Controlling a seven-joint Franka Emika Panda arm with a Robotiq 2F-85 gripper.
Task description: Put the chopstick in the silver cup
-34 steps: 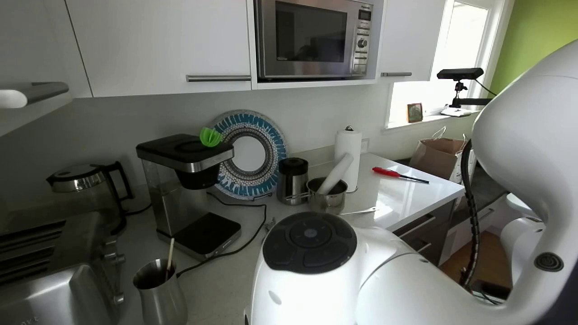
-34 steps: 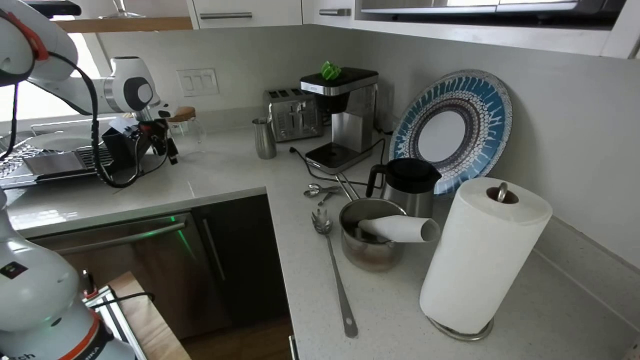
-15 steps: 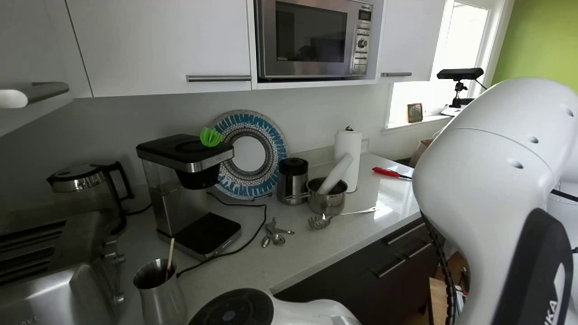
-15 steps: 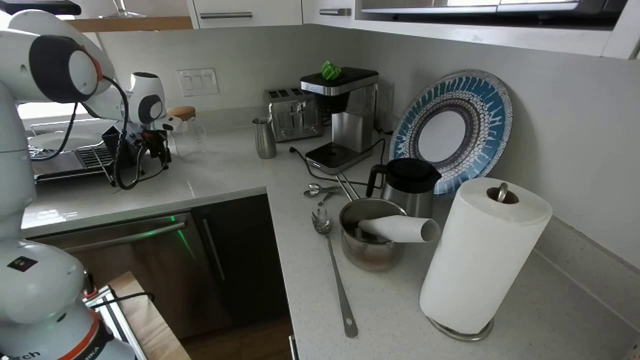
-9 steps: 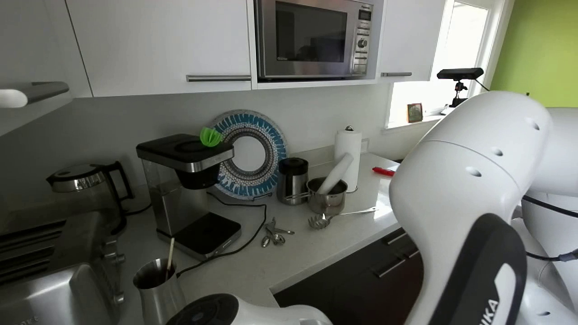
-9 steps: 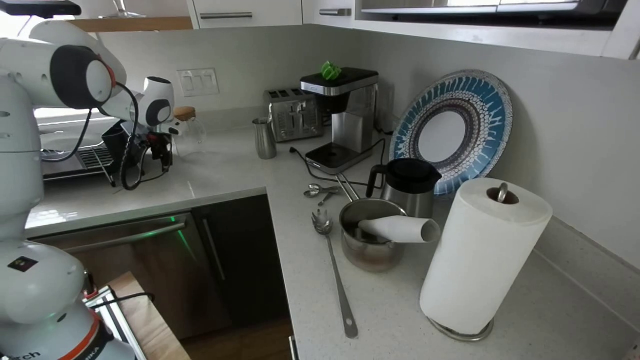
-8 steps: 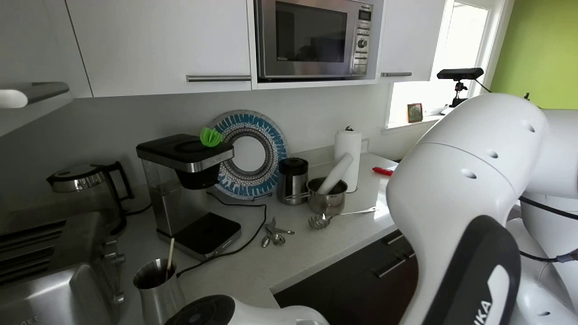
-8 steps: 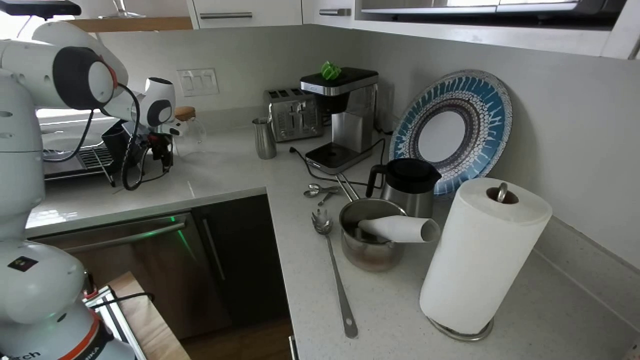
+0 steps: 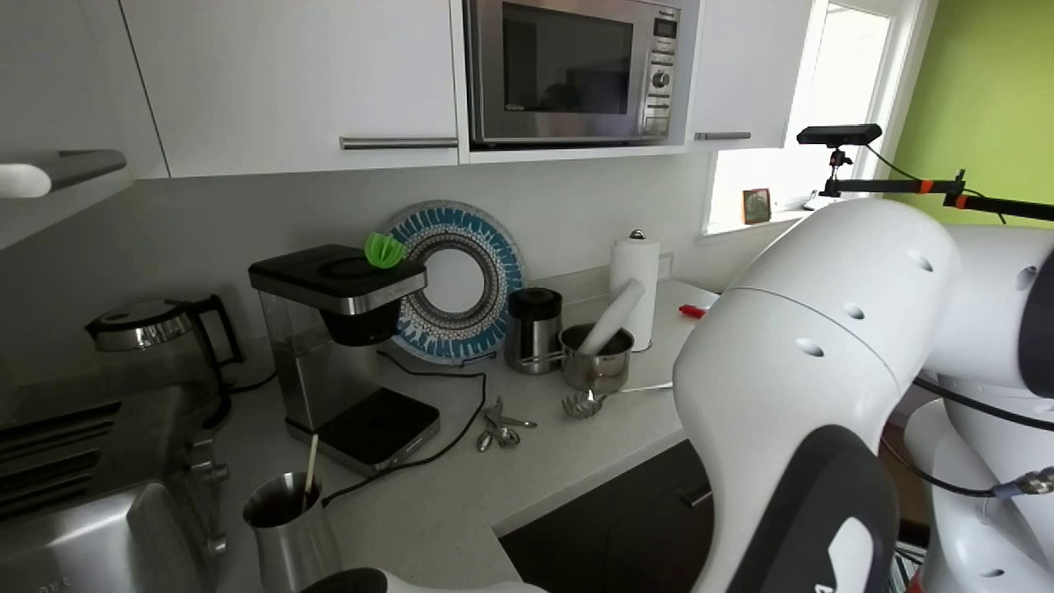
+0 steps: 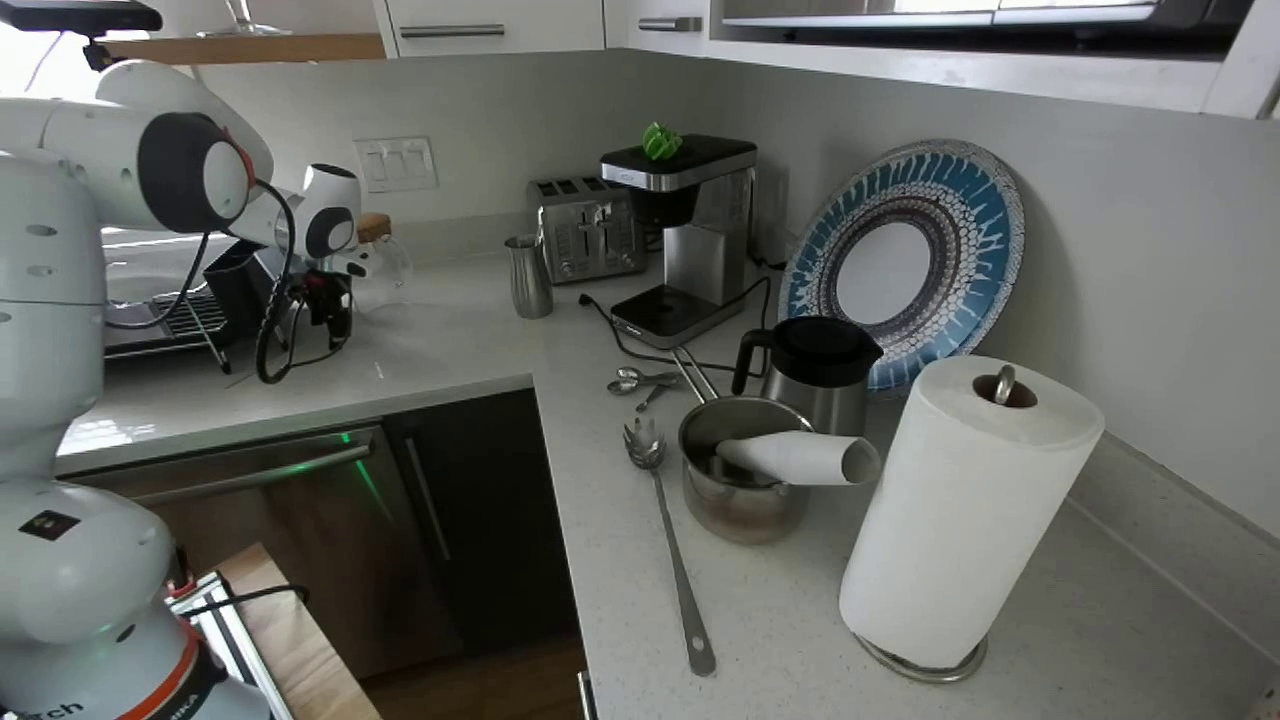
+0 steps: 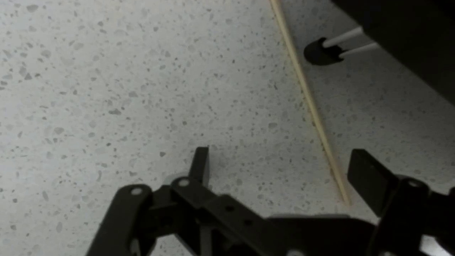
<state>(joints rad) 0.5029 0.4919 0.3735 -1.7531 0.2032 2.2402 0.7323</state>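
Chopstick [image 11: 310, 99]: straight, slim, pale wood colour. Lies flat on speckled tabletop [image 11: 106, 121], wrist view. Long axis roughly 11 to 5 o'clock. Lower end visible, 4 o'clock from centre; upper end runs out of view just short of 1 o'clock.

Silver cup [image 9: 296, 545]: shiny metal, flared mouth, fuller belly. Stands upright, mouth up, dark inside. In an exterior view it sits between 7 and 8 o'clock, base cut off; in an exterior view the cup [image 10: 531, 282] shows at 10 o'clock. Pale stick [image 9: 311, 461] stands steeply inside, 3 o'clock side, top above rim.
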